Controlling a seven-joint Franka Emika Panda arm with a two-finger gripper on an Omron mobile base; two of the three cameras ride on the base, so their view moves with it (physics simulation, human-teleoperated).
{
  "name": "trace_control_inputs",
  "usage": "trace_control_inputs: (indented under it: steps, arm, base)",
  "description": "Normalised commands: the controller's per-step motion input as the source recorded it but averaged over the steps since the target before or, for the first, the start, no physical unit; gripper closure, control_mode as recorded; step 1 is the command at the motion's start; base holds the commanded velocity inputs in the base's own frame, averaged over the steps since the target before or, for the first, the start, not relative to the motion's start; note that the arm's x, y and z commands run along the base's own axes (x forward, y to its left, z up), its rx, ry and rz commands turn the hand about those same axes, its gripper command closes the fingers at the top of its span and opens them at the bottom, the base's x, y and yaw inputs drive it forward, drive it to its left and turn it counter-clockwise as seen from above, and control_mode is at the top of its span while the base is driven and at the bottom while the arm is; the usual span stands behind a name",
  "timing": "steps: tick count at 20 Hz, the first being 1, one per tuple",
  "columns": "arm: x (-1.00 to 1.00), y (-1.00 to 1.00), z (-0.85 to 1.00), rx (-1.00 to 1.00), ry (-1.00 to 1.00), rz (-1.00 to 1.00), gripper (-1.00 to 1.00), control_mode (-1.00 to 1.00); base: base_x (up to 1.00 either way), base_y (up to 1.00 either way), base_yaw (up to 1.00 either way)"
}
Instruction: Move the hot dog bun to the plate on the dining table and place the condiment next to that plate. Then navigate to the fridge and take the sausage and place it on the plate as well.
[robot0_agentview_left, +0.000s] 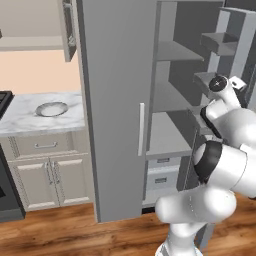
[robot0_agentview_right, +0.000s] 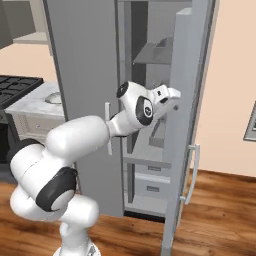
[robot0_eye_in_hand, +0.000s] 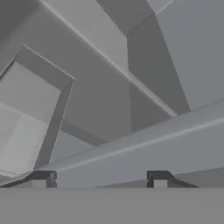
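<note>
Over on the left, a small silvery dish (robot0_agentview_left: 51, 108) sits on the veined marble counter (robot0_agentview_left: 22, 117) near its right edge; beside it stands the tall, smooth grey fridge (robot0_agentview_left: 117, 100), one door swung wide. The gripper (robot0_eye_in_hand: 99, 178) is in among flat grey shelves (robot0_agentview_left: 175, 51), dark square fingertips (robot0_eye_in_hand: 158, 177) parted around nothing.

One fridge (robot0_agentview_left: 117, 100) with two doors, one shut and one swung open; left of the fridge, one small silvery dish (robot0_agentview_left: 51, 108) on one marble counter (robot0_agentview_left: 20, 117)
</note>
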Motion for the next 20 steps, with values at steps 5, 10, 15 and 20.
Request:
trace_control_inputs:
  steps: [5,10,15,20]
  arm:
    - [-0.04,-0.83,0.0,0.16,-0.02,0.01,-1.0,-1.0]
    - [-0.59,0.09,0.0,0.03,-0.08,0.08,-1.0,-1.0]
    - [-0.81,0.75,-0.08,0.05,-0.13,0.0,-1.0,-1.0]
    - [-0.46,1.0,-0.18,0.04,-0.1,0.0,-1.0,-1.0]
  base:
    - [0.0,0.0,0.0]
    - [0.0,0.0,0.0]
    - [0.0,0.0,0.0]
    - [0.0,0.0,0.0]
